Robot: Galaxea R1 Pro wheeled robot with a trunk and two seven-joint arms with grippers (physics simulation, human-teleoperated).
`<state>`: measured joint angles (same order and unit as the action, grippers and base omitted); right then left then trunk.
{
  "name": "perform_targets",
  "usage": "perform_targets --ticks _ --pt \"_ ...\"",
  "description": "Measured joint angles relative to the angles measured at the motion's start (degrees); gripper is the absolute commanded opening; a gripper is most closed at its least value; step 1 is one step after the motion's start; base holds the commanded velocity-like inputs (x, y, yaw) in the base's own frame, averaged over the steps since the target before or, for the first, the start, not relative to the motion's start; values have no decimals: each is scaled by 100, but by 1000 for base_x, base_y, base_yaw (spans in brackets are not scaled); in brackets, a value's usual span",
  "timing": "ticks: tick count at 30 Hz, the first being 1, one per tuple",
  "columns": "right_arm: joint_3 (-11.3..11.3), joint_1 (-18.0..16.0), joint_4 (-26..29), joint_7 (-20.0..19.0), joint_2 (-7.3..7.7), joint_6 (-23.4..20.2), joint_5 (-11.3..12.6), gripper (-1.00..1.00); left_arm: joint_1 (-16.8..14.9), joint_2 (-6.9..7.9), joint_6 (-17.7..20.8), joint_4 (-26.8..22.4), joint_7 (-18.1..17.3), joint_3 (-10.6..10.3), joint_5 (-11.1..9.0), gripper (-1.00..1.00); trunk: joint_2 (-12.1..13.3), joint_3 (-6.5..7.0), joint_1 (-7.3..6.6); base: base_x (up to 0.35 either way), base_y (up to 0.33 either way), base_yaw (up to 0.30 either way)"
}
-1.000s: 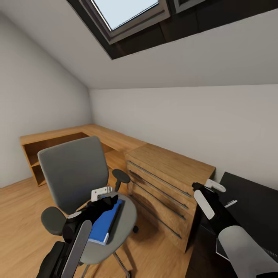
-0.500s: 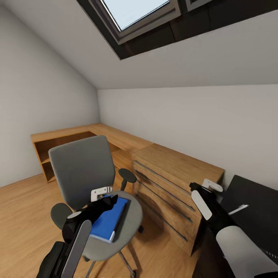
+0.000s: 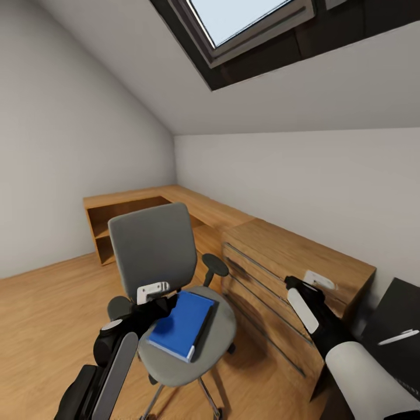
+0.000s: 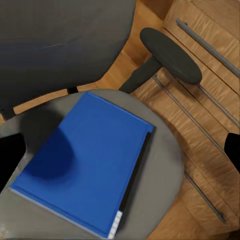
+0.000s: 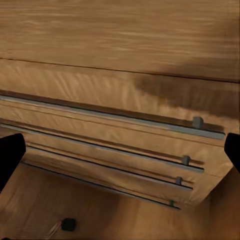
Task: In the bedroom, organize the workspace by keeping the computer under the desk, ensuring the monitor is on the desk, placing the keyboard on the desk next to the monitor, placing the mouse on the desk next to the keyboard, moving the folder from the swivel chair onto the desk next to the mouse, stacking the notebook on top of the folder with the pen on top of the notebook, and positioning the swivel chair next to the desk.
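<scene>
On the swivel chair (image 3: pixel 175 291), unmoved folder (image 3: pixel 181 324); left gripper (image 3: pixel 166 303) hovers spread, as before.

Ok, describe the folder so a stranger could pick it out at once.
Find the grey swivel chair beside the wood drawer unit. The folder lies flat on its seat. It is bright blue, the one vivid thing among grey and wood.

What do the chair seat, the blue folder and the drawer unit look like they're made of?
The swivel chair seat looks like matte grey fabric, with no shine. The folder looks like smooth blue plastic or card; which one is unclear. The drawer unit shows wood grain, with grey metal-looking bar handles.
</scene>
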<state>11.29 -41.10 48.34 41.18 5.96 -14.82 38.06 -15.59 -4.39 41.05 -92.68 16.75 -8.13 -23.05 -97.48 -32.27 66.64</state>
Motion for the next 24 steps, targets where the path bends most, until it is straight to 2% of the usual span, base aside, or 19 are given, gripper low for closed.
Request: perform_targets --ticks 4,7,13,21,24 --pt "340 1 5 -6 0 29 2 100 0 8 -4 1 2 0 6 100 0 0 0 0 0 217" --pt "441 2 13 -17 1 122 4 100 -1 12 -8 2 2 4 10 100 0 0 0 0 0 44" --pt "468 2 5 -17 1 160 10 100 -1 18 -12 2 2 13 16 100 0 0 0 0 0 34" --pt "495 40 -16 -51 -15 158 18 100 0 18 -18 3 2 22 18 100 0 0 0 0 0 267" --pt "490 56 -23 -60 -157 158 17 100 0 18 -18 5 3 25 18 100 0 0 0 0 0 274"
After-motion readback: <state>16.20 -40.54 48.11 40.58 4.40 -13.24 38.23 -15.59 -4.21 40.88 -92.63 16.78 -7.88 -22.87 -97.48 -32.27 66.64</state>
